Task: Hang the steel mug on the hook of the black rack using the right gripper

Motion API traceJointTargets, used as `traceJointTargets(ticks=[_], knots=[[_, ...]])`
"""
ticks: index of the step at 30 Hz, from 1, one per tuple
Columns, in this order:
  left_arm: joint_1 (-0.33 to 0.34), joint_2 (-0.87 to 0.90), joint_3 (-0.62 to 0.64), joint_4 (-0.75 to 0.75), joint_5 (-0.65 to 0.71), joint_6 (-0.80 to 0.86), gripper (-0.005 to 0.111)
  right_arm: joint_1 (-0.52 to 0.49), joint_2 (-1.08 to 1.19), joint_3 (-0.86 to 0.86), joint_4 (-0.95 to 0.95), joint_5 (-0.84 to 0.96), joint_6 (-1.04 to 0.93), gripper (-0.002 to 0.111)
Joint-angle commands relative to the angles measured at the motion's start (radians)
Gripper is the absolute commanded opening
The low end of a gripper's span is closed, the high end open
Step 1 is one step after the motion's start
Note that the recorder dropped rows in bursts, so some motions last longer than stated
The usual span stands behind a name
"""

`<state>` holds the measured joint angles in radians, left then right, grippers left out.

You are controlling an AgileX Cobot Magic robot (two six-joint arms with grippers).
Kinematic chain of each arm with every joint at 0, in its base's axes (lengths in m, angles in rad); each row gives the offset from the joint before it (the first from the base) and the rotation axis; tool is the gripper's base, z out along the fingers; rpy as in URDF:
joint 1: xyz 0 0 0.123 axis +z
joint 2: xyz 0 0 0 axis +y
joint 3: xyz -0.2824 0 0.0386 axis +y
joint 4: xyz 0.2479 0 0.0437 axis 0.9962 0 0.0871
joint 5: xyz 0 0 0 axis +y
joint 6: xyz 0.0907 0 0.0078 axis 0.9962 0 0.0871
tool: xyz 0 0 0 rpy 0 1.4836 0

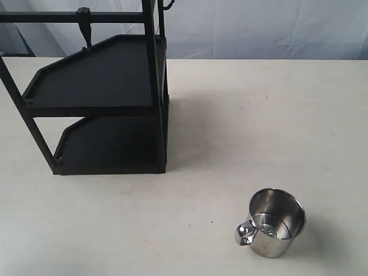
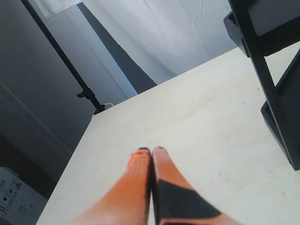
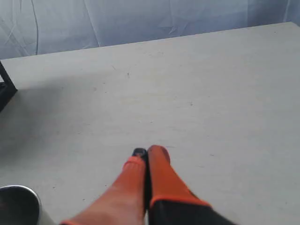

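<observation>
I'm seeing my left gripper (image 2: 151, 150) with its orange fingers (image 2: 136, 183) pressing together, tips touching, nothing between them. My right gripper (image 3: 146, 152) is sitting the same way, fingers (image 3: 161, 173) closed and empty. Neither arm is showing in the exterior view, so I can't judge their poses.

The steel mug (image 1: 276, 222) is standing upright on the table (image 1: 241, 126) at near right, well apart from the black rack (image 1: 103, 98) sitting at far left, its hook (image 1: 85, 27) hanging from the top bar.
</observation>
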<state>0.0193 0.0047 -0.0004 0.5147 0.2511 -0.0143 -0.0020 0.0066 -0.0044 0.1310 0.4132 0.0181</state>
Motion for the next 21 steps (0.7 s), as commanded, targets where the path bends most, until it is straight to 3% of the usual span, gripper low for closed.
traceJointTargets(ticks=[1,12,16,19,21], knots=[[-0.001,-0.005,0.0,-0.001,-0.008,-0.002,0.002,0.002,-0.007,0.004,-0.131,-0.105,-0.018,-0.001],[-0.001,-0.005,0.0,-0.001,-0.008,-0.002,0.002,0.002,-0.007,0.004,-0.148,-0.803,-0.018,-0.001],[-0.001,-0.005,0.0,-0.001,-0.008,-0.002,0.002,0.003,-0.007,0.004,-0.131,-1.024,0.157,-0.001],[-0.001,-0.005,0.0,-0.001,-0.008,-0.002,0.002,0.003,-0.007,0.004,-0.043,-1.102,0.328,-0.001],[-0.001,-0.005,0.0,-0.001,-0.008,-0.002,0.002,0.003,-0.007,0.004,0.016,-1.047,0.378,-0.001]])
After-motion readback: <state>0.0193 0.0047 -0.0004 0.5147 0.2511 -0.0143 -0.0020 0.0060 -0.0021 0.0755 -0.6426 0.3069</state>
